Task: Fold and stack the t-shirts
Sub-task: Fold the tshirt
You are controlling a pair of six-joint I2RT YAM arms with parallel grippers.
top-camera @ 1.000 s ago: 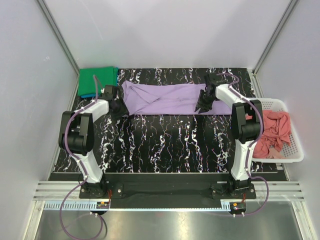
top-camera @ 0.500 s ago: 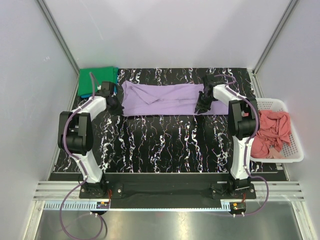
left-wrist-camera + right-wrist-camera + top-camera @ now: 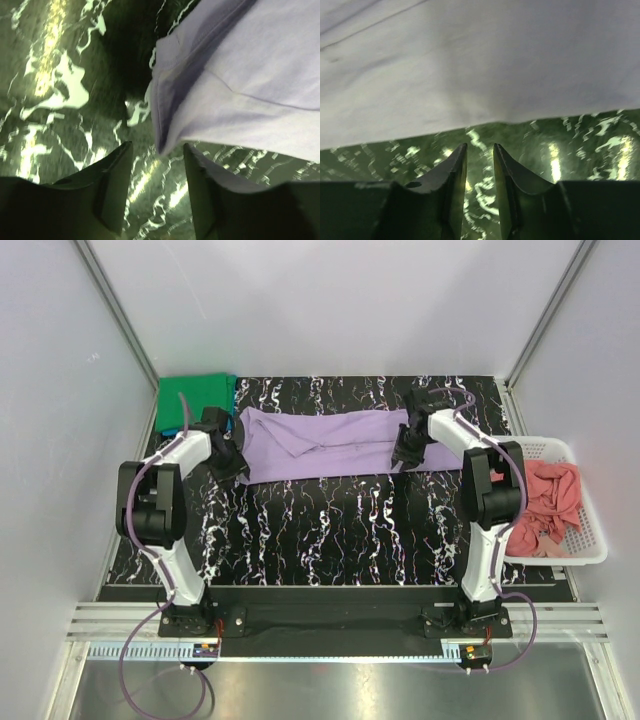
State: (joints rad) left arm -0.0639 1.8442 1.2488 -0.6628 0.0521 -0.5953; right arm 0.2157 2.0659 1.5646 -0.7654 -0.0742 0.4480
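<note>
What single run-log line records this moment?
purple t-shirt: laid out | left fingers: open, by left end | right fingers: open, by right end

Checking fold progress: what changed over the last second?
The near-left corner of the light purple t-shirt was drawn nearer the arms, so its near edge now slants. The left tool shifted nearer too and now stands open beside that corner. The right tool, green t-shirt and basket stayed about where they were.

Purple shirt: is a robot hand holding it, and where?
Neither. The left gripper and right gripper stand open beside the purple shirt, nothing in their jaws.
</note>
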